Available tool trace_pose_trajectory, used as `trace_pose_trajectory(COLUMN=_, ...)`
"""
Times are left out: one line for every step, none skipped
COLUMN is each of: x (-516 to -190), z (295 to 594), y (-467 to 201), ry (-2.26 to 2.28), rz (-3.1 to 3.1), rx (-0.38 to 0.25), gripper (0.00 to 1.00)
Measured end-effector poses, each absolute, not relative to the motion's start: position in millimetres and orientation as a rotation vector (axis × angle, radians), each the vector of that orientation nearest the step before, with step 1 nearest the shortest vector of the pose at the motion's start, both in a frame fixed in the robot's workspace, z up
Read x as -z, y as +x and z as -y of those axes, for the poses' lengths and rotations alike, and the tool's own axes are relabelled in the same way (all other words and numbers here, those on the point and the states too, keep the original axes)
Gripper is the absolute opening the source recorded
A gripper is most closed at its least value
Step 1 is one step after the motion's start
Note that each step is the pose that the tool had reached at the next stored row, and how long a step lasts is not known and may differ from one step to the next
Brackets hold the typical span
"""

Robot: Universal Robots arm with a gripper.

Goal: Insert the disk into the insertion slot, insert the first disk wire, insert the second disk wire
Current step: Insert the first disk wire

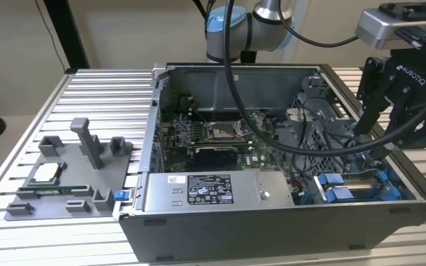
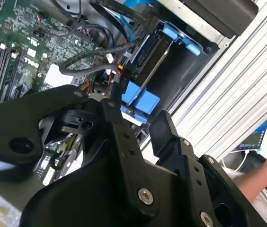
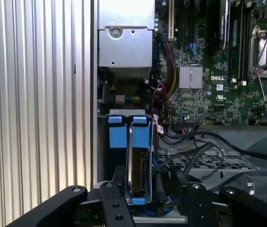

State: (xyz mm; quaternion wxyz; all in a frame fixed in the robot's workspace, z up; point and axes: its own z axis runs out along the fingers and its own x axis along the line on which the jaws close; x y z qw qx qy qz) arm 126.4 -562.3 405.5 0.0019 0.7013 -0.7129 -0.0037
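Note:
The disk point(image 3: 129, 156) stands on edge in the insertion slot point(image 1: 387, 185) at the case's front corner, on the exterior view's right. Its silver edge shows between the blue carrier tabs point(image 3: 115, 135). In the exterior view my gripper point(image 1: 377, 133) hangs open above that corner, with nothing between its fingers. In both wrist views the gripper point(image 2: 136, 113) point(image 3: 147, 177) is over the near end of the disk point(image 2: 156, 56), its black fingers point(image 2: 119, 137) apart on either side. Thin wires point(image 2: 119, 71) bunch by the disk's end; I cannot tell whether any is plugged in.
A silver power supply box point(image 1: 213, 191) fills the case's front. The green motherboard point(image 1: 213, 133) lies behind it. The arm's thick black cable point(image 1: 272, 138) loops across the case. A grey fixture point(image 1: 72, 177) stands on the slatted table point(image 1: 102, 94). A person's arm point(image 2: 266, 175) is nearby.

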Motion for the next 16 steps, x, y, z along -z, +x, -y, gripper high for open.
trace_pose_trajectory(x=-404.9, z=561.2, y=127.1, ry=2.203, rz=2.238, rx=0.008, gripper=1.0)
trace_pose_trajectory(x=-404.2, z=560.2, y=127.9, ry=2.204, rz=2.239, rx=0.005, gripper=1.0)
trace_pose_trajectory(x=-403.2, z=558.9, y=128.8, ry=2.205, rz=2.24, rx=0.003, gripper=1.0)
trace_pose_trajectory(x=-402.3, z=557.5, y=129.7, ry=2.206, rz=2.241, rx=0.001, gripper=1.0)
trace_pose_trajectory(x=-401.1, z=556.1, y=130.4, ry=2.208, rz=2.241, rx=-0.001, gripper=1.0)
trace_pose_trajectory(x=-399.7, z=554.7, y=130.3, ry=2.212, rz=2.239, rx=-0.003, gripper=1.0)
trace_pose_trajectory(x=-398.5, z=553.6, y=130.4, ry=2.22, rz=2.233, rx=-0.006, gripper=1.0)
trace_pose_trajectory(x=-397.4, z=552.7, y=130.5, ry=2.232, rz=2.224, rx=-0.008, gripper=1.0)
trace_pose_trajectory(x=-396.5, z=552.1, y=130.5, ry=2.244, rz=2.214, rx=-0.01, gripper=1.0)
trace_pose_trajectory(x=-395.7, z=551.7, y=130.5, ry=2.256, rz=2.203, rx=-0.012, gripper=1.0)
trace_pose_trajectory(x=-395.1, z=551.3, y=130.5, ry=2.266, rz=2.193, rx=-0.012, gripper=1.0)
trace_pose_trajectory(x=-395.0, z=551.2, y=130.5, ry=2.27, rz=2.19, rx=-0.013, gripper=1.0)
trace_pose_trajectory(x=-394.9, z=551.2, y=130.4, ry=2.27, rz=2.189, rx=-0.013, gripper=1.0)
trace_pose_trajectory(x=-394.8, z=551.2, y=130.5, ry=2.271, rz=2.188, rx=-0.013, gripper=1.0)
trace_pose_trajectory(x=-394.5, z=551.2, y=130.4, ry=2.272, rz=2.187, rx=-0.013, gripper=1.0)
trace_pose_trajectory(x=-394.0, z=551.2, y=130.5, ry=2.273, rz=2.186, rx=-0.012, gripper=1.0)
